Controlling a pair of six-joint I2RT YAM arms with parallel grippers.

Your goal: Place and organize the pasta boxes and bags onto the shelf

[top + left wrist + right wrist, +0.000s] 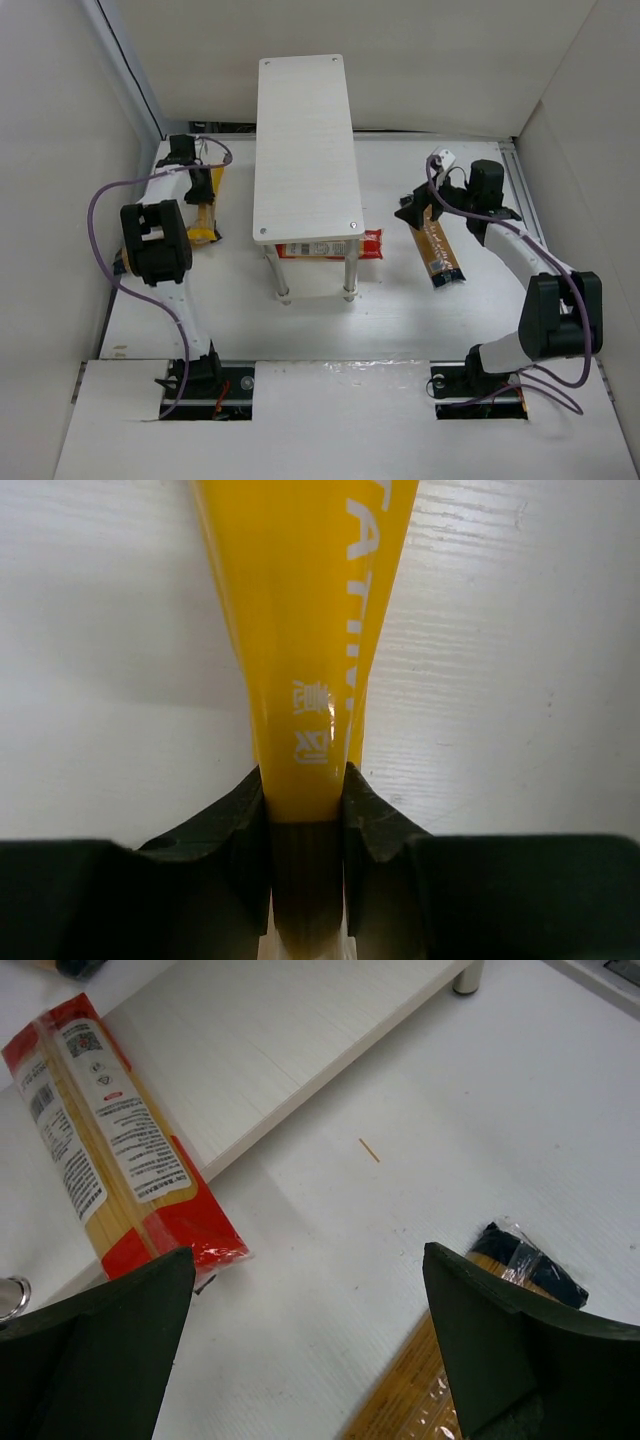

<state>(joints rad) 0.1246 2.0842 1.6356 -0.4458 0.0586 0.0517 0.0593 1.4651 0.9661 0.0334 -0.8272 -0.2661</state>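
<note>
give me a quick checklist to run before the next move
1. Left pincer holds yellow pack: ok, shut on it.
2. Yellow pack off the table: cannot tell.
3. Right pincer open: ok, jaws wide apart.
4. Brown pack centred under right pincer: not ok, it lies off to one side.
5. Shelf top has room: ok, bare.
6. Red pack seated on lower board: not ok, one end overhangs the edge.
</note>
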